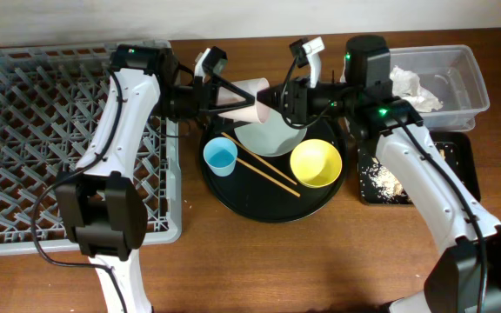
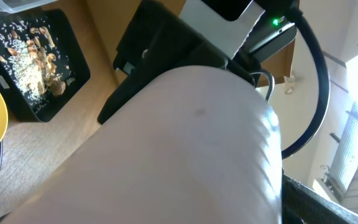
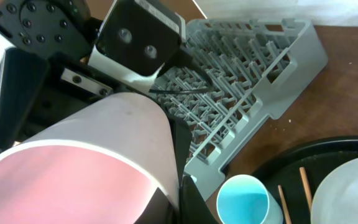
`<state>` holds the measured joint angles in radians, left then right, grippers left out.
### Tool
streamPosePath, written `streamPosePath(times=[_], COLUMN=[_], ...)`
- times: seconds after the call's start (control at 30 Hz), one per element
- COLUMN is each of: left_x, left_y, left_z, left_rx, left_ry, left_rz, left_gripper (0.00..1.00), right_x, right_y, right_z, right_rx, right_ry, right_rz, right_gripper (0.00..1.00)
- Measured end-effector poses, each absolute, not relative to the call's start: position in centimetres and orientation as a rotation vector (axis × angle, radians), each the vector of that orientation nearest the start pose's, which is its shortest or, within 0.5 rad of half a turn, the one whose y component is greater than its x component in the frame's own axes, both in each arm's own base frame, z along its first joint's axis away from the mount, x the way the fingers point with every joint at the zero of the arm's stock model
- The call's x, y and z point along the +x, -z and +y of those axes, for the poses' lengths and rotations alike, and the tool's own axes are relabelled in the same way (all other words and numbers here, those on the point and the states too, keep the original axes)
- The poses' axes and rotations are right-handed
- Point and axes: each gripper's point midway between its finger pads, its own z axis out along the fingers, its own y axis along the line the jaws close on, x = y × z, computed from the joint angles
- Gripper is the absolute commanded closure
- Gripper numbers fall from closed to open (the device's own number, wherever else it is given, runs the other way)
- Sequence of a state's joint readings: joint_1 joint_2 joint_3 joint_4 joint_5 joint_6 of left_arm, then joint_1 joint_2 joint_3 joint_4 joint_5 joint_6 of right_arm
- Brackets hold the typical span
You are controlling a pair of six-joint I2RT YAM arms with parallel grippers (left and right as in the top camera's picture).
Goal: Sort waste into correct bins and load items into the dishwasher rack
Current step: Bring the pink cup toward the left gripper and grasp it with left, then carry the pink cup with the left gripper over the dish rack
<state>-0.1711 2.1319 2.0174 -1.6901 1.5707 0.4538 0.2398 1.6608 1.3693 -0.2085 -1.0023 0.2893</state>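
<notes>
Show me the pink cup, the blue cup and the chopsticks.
pink cup (image 3: pixel 73 186), right wrist view, its pink inside.
blue cup (image 1: pixel 220 156), overhead view, its inside.
chopsticks (image 1: pixel 263 168), overhead view, mid-length of one stick.

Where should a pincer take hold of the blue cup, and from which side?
Pinch the blue cup by its rim from above, one jaw inside: it stands upright, mouth open. Choose the wall away from the chopsticks lying close beside it.
</notes>
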Motion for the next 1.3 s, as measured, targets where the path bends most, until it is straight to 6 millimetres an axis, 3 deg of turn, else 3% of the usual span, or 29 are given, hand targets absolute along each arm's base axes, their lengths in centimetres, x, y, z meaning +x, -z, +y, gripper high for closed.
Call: streamPosePath(times=[0.07, 0.17, 0.43, 0.6, 0.8, 0.93, 1.03, 1.17, 1.3], left_x=[36.0, 36.1, 35.9, 35.4, 35.7, 37.1, 38.6, 40.1, 40.8], left_y=[-29.7, -29.7, -29.1, -29.2, -29.4, -29.4, -29.3, -28.7, -27.1], left_z=[-23.4, -23.2, -23.3, -24.2, -23.8, -21.6, -19.3, -16.3, -13.8], left_rx=[0.416, 0.408, 0.419, 0.445, 0.436, 0.369, 0.323, 0.283, 0.261], left_ry=[2.195, 2.193, 2.171, 2.189, 2.188, 2.155, 2.107, 2.018, 1.888], left_rz=[2.155, 2.156, 2.194, 2.193, 2.176, 2.157, 2.126, 2.117, 2.205], left_gripper=[0.09, 0.21, 0.35, 0.35, 0.35, 0.35, 0.38, 0.39, 0.49], right_x=[39.4, 39.4, 39.0, 38.1, 37.8, 38.1, 39.1, 40.1, 40.0], right_y=[-28.1, -27.4, -27.1, -26.4, -26.4, -26.6, -26.7, -26.6, -25.9], right_z=[25.0, 25.4, 25.8, 27.0, 27.1, 26.3, 24.6, 22.0, 20.8], right_rx=[-0.6, -0.602, -0.604, -0.623, -0.635, -0.61, -0.551, -0.466, -0.412], right_ry=[-1.362, -1.378, -1.399, -1.43, -1.462, -1.482, -1.486, -1.49, -1.498], right_rz=[2.002, 2.017, 2.034, 2.062, 2.059, 2.06, 2.065, 2.083, 2.128], right_gripper=[0.96, 0.95, 0.81, 0.51, 0.38, 0.32, 0.27, 0.15, 0.02])
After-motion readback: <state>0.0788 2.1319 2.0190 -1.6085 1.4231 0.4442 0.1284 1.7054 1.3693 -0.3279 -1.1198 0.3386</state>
